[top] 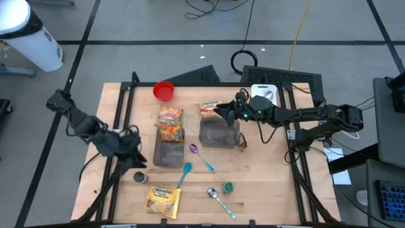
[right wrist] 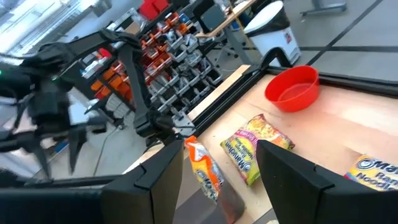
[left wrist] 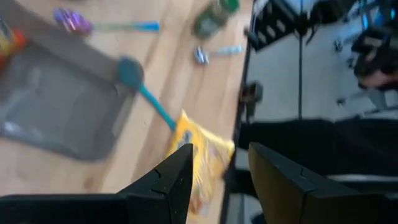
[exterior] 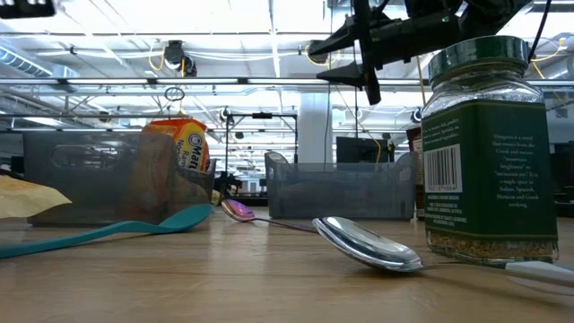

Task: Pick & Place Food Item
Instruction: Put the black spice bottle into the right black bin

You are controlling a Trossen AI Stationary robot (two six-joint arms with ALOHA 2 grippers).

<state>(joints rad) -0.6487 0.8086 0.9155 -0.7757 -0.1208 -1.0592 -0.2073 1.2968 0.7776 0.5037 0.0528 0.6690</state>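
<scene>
A pale wooden table (top: 266, 190) stands on a grey floor with cables trailing behind it. From above, two grey bins sit side by side mid-table: the left bin (top: 168, 154) has a ramen packet (top: 170, 123) propped over its far edge, and the right bin (top: 219, 133) has another noodle packet (top: 211, 109) at its far rim. A third packet, the yellow ramen pack (top: 162, 200), lies flat near the front edge, likely waiting to be moved. The right gripper (top: 221, 112) hangs over the right bin's far rim, the left gripper (top: 136, 160) just left of the left bin. At table height, an oregano jar (exterior: 489, 148) and a metal spoon (exterior: 368, 244) loom in front, a teal spoon (exterior: 108, 233) beside them. The left wrist view shows its fingers (left wrist: 171, 180) apart and empty above that yellow pack. The right wrist view shows its fingers (right wrist: 149, 180) apart too, nothing held, with a red bowl (right wrist: 292, 89) beyond.
</scene>
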